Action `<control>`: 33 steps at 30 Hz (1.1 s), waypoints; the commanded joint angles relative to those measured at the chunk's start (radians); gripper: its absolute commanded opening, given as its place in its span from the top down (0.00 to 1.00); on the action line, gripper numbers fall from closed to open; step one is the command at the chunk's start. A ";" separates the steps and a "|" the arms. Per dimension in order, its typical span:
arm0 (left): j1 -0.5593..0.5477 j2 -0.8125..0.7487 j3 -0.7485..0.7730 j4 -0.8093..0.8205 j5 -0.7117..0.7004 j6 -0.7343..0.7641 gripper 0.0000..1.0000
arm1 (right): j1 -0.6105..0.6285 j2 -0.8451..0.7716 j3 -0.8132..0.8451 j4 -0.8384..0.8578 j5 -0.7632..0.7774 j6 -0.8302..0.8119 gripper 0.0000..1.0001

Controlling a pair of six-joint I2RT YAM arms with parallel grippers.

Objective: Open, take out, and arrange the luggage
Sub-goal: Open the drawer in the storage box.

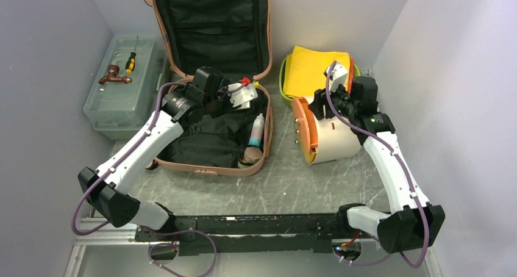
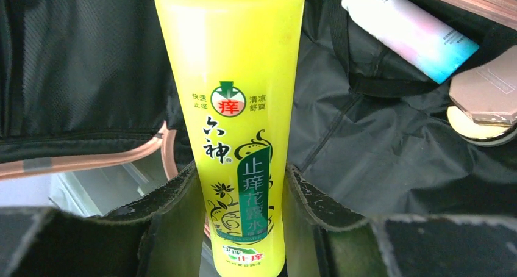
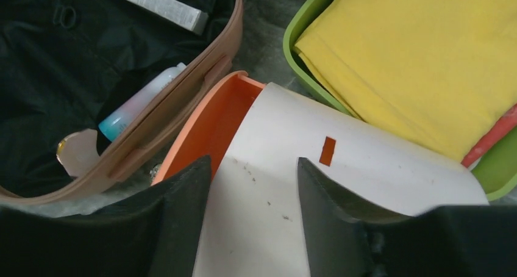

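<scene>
My left pincer [image 2: 242, 185] is pinching the yellow bottle [image 2: 228, 63] low on its body, above the black lining of the luggage [image 1: 210, 27]. My right pincer [image 3: 253, 167] is spread over the white-and-orange drum [image 3: 366, 167], with nothing pinched.

The bottle is slick and most of it stands beyond my fingers, so it could pivot or slide out and drop onto the white-and-blue tube [image 2: 408, 30]. The drum lies on its side, so a nudge could roll it.

The luggage lies open on the surface [image 1: 286, 185] with its lid upright, between the toolbox [image 1: 122, 100] and the lime green tray [image 3: 299, 33].

I count one suitcase, one bottle, one tube, one drum, one tray, one toolbox and one yellow cloth [image 3: 427, 57].
</scene>
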 commanded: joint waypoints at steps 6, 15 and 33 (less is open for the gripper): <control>0.053 -0.048 -0.056 0.088 0.076 -0.071 1.00 | 0.056 0.016 0.063 -0.023 0.013 -0.006 0.81; 0.065 -0.025 -0.021 0.070 0.093 -0.100 1.00 | 0.169 0.033 0.046 -0.082 0.136 -0.041 0.90; 0.077 -0.005 0.008 0.046 0.136 -0.118 1.00 | 0.258 0.093 0.124 -0.200 0.175 -0.096 0.08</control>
